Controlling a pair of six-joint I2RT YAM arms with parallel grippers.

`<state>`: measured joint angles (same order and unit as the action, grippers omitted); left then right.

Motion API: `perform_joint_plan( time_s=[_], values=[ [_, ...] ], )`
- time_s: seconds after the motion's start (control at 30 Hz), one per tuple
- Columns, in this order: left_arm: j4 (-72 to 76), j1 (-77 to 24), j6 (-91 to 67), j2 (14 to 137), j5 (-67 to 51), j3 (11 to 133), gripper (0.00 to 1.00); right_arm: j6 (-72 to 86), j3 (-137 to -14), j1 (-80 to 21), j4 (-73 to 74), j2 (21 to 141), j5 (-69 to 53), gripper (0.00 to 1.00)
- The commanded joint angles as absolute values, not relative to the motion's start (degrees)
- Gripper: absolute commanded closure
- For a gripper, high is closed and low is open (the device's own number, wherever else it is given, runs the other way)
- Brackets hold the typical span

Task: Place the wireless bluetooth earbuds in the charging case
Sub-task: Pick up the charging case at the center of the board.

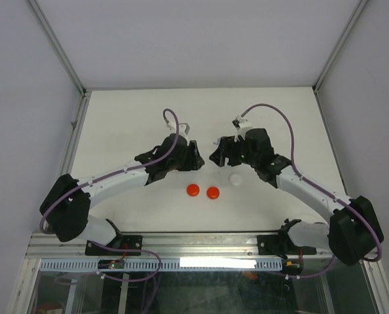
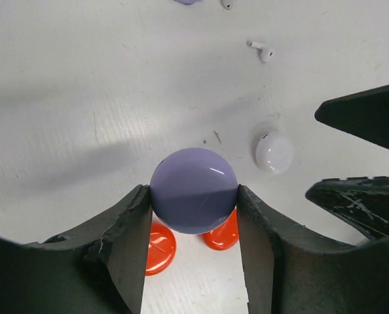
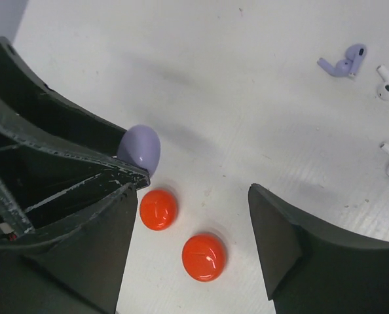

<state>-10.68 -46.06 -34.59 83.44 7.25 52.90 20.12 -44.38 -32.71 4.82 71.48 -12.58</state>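
Two claws at work: lilac case (image 2: 193,180) held, earbuds (image 3: 386,83) loose beyond.

Nearest the bases lie two red discs (image 1: 192,190), just beside each other on the table (image 1: 129,118). Above them the left claw (image 2: 193,196) pinches the lilac case across its round sides; the case looks shut, with no seam showing. The right claw (image 3: 193,196) gapes wide with nothing in it, near the left one. A white case (image 2: 274,152) sits just past. Farthest lie the earbuds: a lilac pair (image 3: 344,62) touching each other, and two white ones beside it. They are tiny and glossy, bulb-headed with short stems. They are likely light, hard and slippery, apt to skid or flick away. Best pinched across the stem, fingertips low to the table.
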Motion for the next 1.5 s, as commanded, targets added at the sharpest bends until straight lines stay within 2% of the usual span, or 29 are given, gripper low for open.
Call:
perform_joint_plan(
  time_s=[0.0, 0.27, 0.47, 0.8, 1.47],
  values=[
    [-4.87, -44.46, -51.03, 78.39, 6.53, 50.49, 0.67, 22.59, -39.48, -32.68, -8.18, 65.40, -14.87, 0.29],
    [0.26, -44.24, -76.10, 73.29, 7.71, 44.34, 0.70, 20.38, -30.22, -36.65, -25.38, 61.22, -13.36, 0.29],
    [2.93, -44.21, -84.13, 70.42, 9.88, 41.46, 0.70, 18.69, -26.92, -42.08, -35.15, 62.55, -7.25, 0.29],
    [5.57, -44.69, -87.28, 67.92, 11.92, 38.93, 0.70, 18.27, -27.51, -48.17, -42.86, 68.07, 2.39, 0.36],
    [8.83, -46.49, -90.17, 67.15, 14.51, 36.74, 0.66, 18.36, -30.64, -51.76, -49.88, 76.17, 9.65, 0.47]
  ],
)
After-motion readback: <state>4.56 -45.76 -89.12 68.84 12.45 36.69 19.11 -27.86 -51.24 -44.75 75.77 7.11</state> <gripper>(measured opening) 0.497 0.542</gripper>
